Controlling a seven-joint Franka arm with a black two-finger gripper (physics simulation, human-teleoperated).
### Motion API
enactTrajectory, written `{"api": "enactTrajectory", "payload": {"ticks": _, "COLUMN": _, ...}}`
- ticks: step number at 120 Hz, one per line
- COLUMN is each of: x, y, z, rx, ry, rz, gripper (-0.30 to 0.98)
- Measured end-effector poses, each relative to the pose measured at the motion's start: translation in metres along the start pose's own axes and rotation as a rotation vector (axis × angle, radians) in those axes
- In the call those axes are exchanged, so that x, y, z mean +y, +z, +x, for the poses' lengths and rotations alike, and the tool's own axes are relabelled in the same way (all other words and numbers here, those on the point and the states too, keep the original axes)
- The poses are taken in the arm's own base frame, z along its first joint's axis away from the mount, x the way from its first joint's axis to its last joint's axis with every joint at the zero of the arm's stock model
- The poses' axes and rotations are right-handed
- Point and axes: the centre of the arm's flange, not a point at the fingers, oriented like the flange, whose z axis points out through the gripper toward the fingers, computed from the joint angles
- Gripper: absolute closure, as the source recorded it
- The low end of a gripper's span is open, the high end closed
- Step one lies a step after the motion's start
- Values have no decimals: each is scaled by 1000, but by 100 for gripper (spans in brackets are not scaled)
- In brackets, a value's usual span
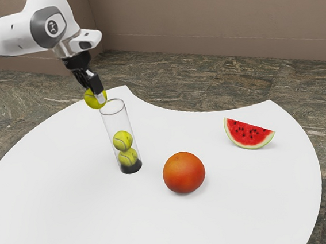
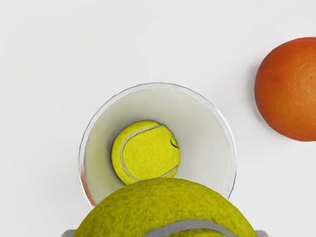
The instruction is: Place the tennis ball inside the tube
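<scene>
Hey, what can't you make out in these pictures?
- Wrist view: the held ball's near part, cut off by the lower edge.
- Wrist view: the tube's lower ball, hidden by the upper ball.
- Wrist view: part of the orange fruit, cut off.
- Exterior view: the arm's base, cut off.

The arm [image 1: 7, 37] is finished in smooth, rounded white. Above the black pincer [image 1: 96, 97], whose tips are pale grey, a dark grey cap [image 1: 40, 28] is marked with a round emblem [image 1: 53, 27], and a silvery collar [image 1: 63, 49] is fitted between.
</scene>
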Motion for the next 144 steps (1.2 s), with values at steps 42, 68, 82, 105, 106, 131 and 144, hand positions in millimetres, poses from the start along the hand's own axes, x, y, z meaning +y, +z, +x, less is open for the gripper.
{"api": "enactTrajectory", "payload": {"ticks": 42, "x": 9, "y": 15, "z": 26, "rx": 2, "ry": 27, "rz": -12, "gripper": 36}}
{"api": "enactTrajectory", "payload": {"ticks": 68, "x": 8, "y": 17, "z": 29, "rx": 6, "ry": 25, "rz": -14, "gripper": 21}}
{"api": "enactTrajectory", "payload": {"ticks": 82, "x": 12, "y": 17, "z": 32, "rx": 7, "ry": 31, "rz": -18, "gripper": 12}}
{"api": "enactTrajectory", "payload": {"ticks": 105, "x": 24, "y": -2, "z": 13, "rx": 12, "ry": 24, "rz": -11, "gripper": 5}}
{"api": "enactTrajectory", "payload": {"ticks": 106, "x": 26, "y": -5, "z": 11, "rx": 12, "ry": 23, "rz": -11, "gripper": 5}}
{"api": "enactTrajectory", "payload": {"ticks": 131, "x": 59, "y": -61, "z": -39, "rx": -33, "ry": -39, "rz": 34, "gripper": 2}}
{"api": "enactTrajectory", "payload": {"ticks": 144, "x": 61, "y": -61, "z": -43, "rx": -65, "ry": -79, "rz": 34, "gripper": 1}}
